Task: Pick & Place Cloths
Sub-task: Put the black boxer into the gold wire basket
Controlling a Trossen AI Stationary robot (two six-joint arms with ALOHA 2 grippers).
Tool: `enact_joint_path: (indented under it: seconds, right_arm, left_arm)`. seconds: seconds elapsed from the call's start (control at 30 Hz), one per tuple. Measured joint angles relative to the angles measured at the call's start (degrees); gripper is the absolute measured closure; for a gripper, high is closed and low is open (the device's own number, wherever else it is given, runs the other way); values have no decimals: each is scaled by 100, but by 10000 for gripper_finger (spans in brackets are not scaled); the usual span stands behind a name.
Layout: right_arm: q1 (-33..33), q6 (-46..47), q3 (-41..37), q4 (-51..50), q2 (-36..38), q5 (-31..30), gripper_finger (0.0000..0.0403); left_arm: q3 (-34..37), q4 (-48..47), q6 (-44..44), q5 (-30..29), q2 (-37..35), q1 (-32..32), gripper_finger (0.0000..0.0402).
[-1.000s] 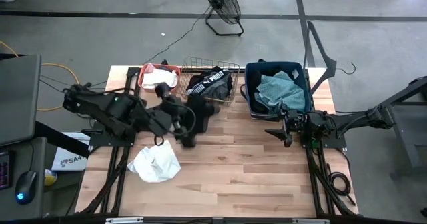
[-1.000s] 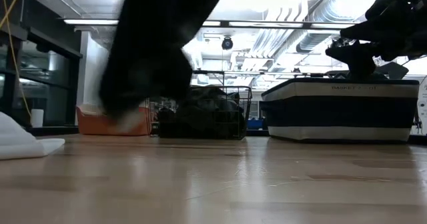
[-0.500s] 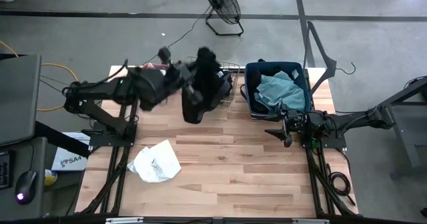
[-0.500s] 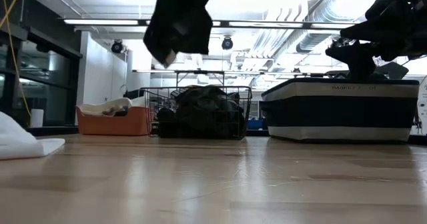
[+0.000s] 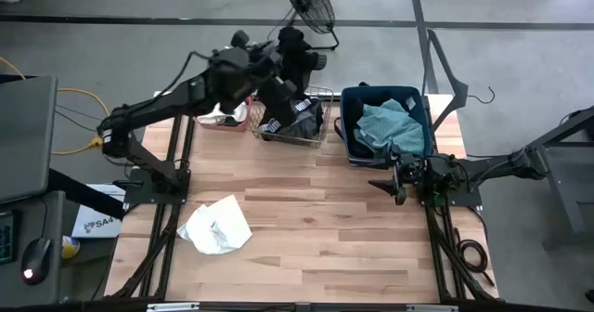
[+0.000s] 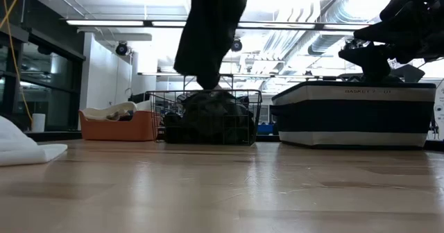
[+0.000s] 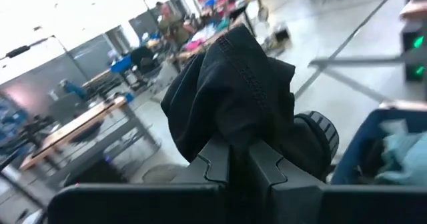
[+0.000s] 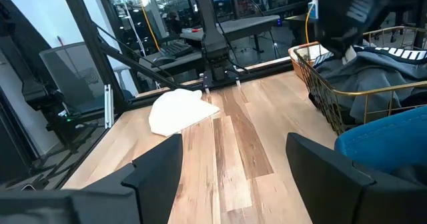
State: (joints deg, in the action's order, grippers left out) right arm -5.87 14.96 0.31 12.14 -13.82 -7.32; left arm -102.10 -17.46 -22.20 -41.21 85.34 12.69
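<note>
Left gripper (image 5: pixel 290 50) pinches a black garment (image 5: pixel 278 94) high above the wire basket (image 5: pixel 320 137), the cloth dangling toward the black clothes (image 6: pixel 211 111) already heaped inside. If it lets go off-centre, the trailing end may drape over the rim or snag on the wires. Right gripper (image 5: pixel 397 176) waits spread beside the dark blue bin (image 5: pixel 345 126); a white cloth (image 5: pixel 215 227) lies on the tabletop (image 5: pixel 343 238).

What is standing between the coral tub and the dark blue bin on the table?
The wire basket with dark cloths, seen in the high and low views.
</note>
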Motion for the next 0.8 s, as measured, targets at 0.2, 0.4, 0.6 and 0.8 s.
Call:
enact_joint_path:
  seconds: [0.2,0.4,0.6,0.8]
  right_arm:
    - [0,0,1,0,1,-1,144]
    - [0,0,-1,0,0,0,144]
    - [-2,0,-1,0,0,0,144]
    - [-2,-2,-1,0,0,0,144]
  left_arm:
    - [2,-440,186,-100,478,428,392]
    - [4,-1852,1247,205,899,752,392]
    - [4,-2824,2106,1145,1304,955,392]
    - [4,-3178,2412,1536,1826,986,392]
